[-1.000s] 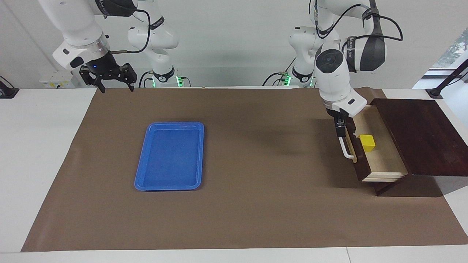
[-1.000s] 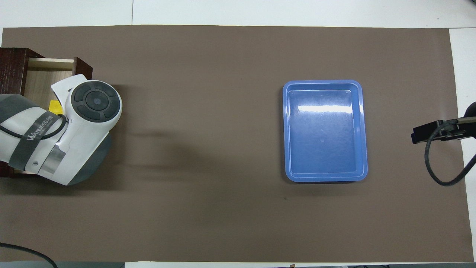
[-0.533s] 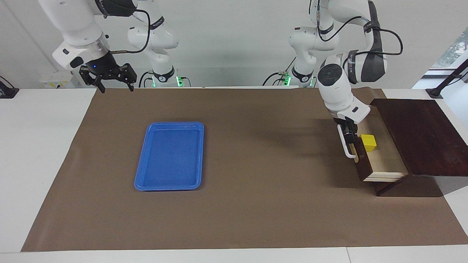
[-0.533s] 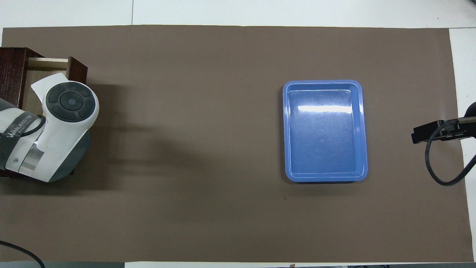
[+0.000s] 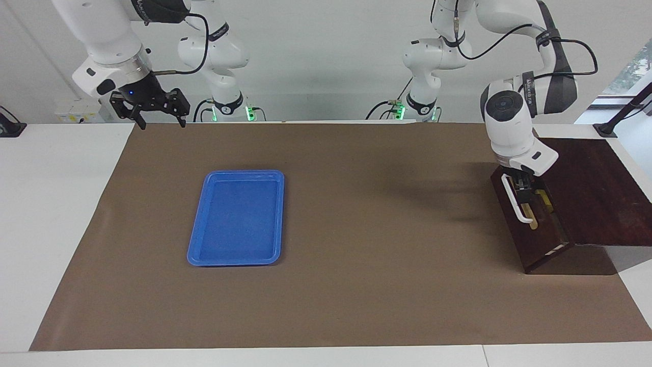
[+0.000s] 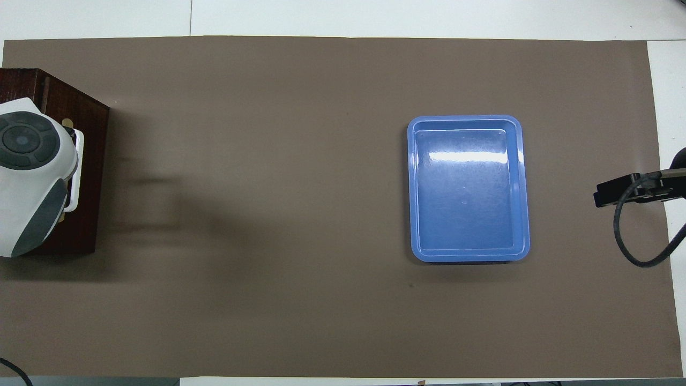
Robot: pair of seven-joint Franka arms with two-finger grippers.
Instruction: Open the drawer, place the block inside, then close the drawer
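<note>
The dark wooden drawer (image 5: 541, 239) sits pushed into its slanted-front box (image 5: 593, 191) at the left arm's end of the table. Only a thin pale edge shows at its corner. A bit of the yellow block still shows by the handle. My left gripper (image 5: 524, 187) slants down against the drawer front, right at the white bar handle (image 5: 513, 200). In the overhead view the left arm's wrist (image 6: 27, 161) covers part of the drawer front (image 6: 92, 161). My right gripper (image 5: 160, 122) waits open and holding nothing, above the mat's edge at the right arm's end.
A flat blue tray (image 5: 237, 218) with nothing in it lies on the brown mat (image 5: 356, 285), toward the right arm's end. From above, the tray (image 6: 469, 187) sits mid-depth on the mat.
The drawer has slid from open to shut with my left gripper moving along at its handle. The yellow block inside has gone mostly out of sight. The right arm has stayed put.
</note>
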